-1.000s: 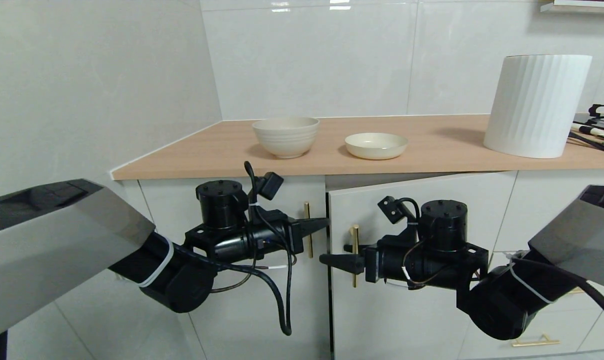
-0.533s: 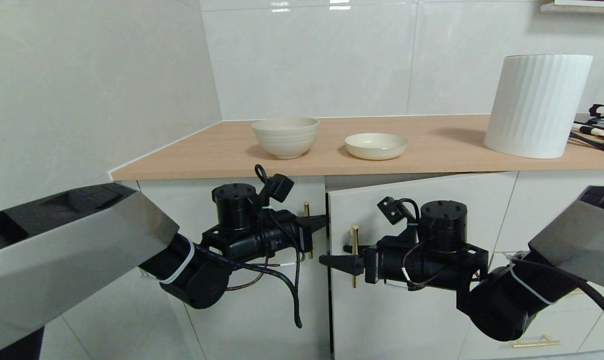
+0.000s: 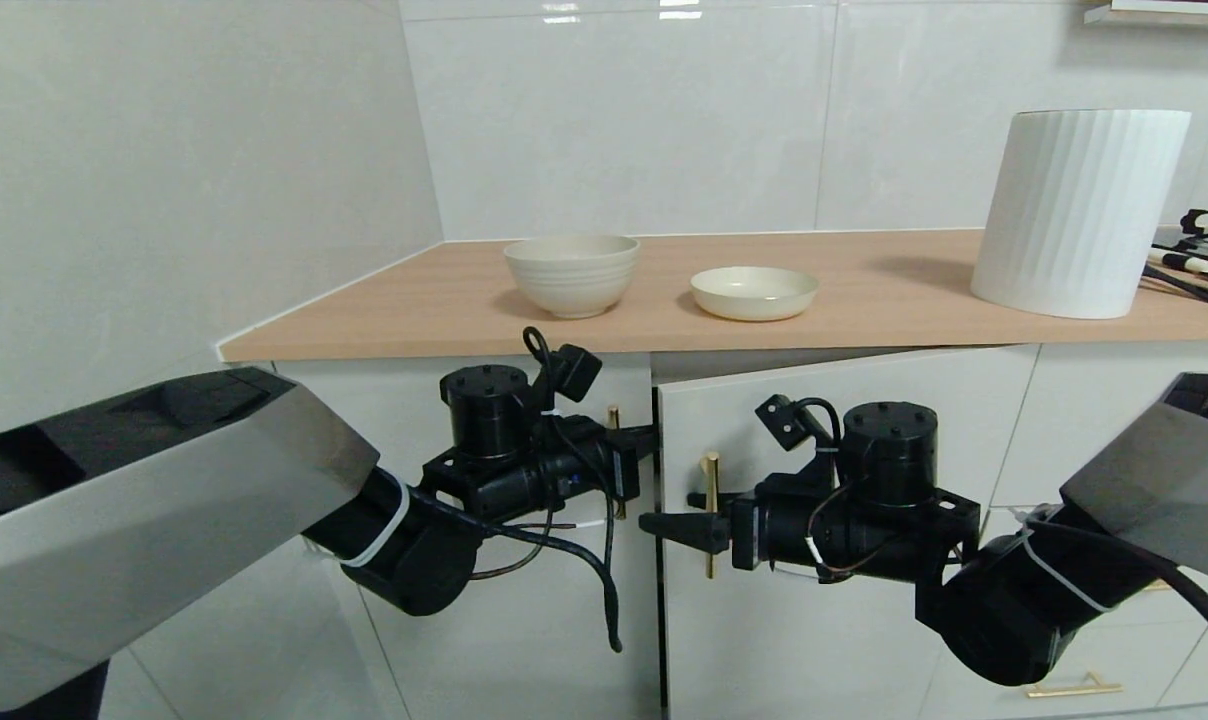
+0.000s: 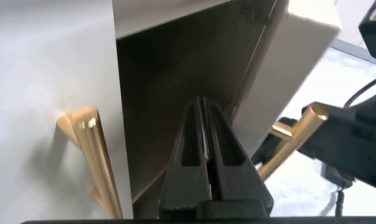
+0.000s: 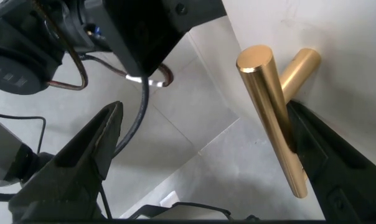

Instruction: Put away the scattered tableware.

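Observation:
A cream bowl [image 3: 571, 273] and a shallow cream dish [image 3: 754, 291] stand on the wooden counter [image 3: 894, 290]. Below them the right cabinet door [image 3: 844, 390] hangs slightly ajar. My left gripper [image 3: 646, 440] is shut, its tip at the gap between the two doors; in the left wrist view its joined fingers [image 4: 203, 130] point into the dark opening. My right gripper [image 3: 674, 512] is open, with the right door's gold handle [image 5: 275, 118] between its fingers [image 5: 88, 162], not clamped.
A tall white ribbed container [image 3: 1079, 210] stands at the counter's right, with dark utensils [image 3: 1199, 265] beyond it. The left door's gold handle [image 4: 91, 149] sits just beside my left gripper. White tiled walls enclose the corner on the left.
My left arm has moved right and forward, bringing its shut tip up to the gap between the doors. The right arm has stayed at the door handle.

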You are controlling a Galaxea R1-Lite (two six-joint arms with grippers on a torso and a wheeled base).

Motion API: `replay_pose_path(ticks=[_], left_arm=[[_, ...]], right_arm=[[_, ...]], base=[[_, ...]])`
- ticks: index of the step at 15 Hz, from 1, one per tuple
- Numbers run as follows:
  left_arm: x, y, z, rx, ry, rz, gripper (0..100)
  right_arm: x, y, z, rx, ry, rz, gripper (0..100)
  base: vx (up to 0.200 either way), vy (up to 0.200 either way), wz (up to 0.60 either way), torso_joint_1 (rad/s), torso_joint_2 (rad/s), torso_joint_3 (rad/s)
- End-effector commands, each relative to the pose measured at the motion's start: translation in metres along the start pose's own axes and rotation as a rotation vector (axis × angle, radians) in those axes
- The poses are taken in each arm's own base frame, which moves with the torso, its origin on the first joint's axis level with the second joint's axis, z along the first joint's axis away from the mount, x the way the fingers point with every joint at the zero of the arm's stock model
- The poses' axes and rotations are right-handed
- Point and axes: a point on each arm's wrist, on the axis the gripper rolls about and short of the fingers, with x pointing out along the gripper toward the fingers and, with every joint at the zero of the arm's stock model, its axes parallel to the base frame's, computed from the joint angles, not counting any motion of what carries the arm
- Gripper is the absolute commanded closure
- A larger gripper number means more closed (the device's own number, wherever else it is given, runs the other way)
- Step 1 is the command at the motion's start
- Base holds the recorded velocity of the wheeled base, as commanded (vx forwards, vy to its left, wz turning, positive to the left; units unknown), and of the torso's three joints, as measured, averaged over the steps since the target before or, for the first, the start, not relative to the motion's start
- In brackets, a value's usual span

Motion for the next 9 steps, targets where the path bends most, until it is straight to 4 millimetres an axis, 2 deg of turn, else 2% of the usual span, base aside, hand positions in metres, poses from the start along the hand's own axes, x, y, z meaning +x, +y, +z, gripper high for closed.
replay_pose_path(ticks=[1,6,9], left_arm=[[0.004,0.001,0.002,0.007,-0.01,-0.015,100],[0.014,0.0,-0.001,0.012,-0.012,-0.03,100],[0.018,-0.007,-0.001,0.015,-0.009,-0.05,100]], right_arm=[[0.01,0.013,-0.01,-0.009,0.027,0.037,0],[0.007,0.011,-0.009,-0.012,0.013,0.029,0],[-0.001,0.007,-0.003,-0.029,-0.056,-0.024,0]], base=[[0.0,0.0,0.0,0.0,0.0,0.0],[0.0,0.0,0.0,0.0,0.0,0.0],[0.0,0.0,0.0,0.0,0.0,0.0]])
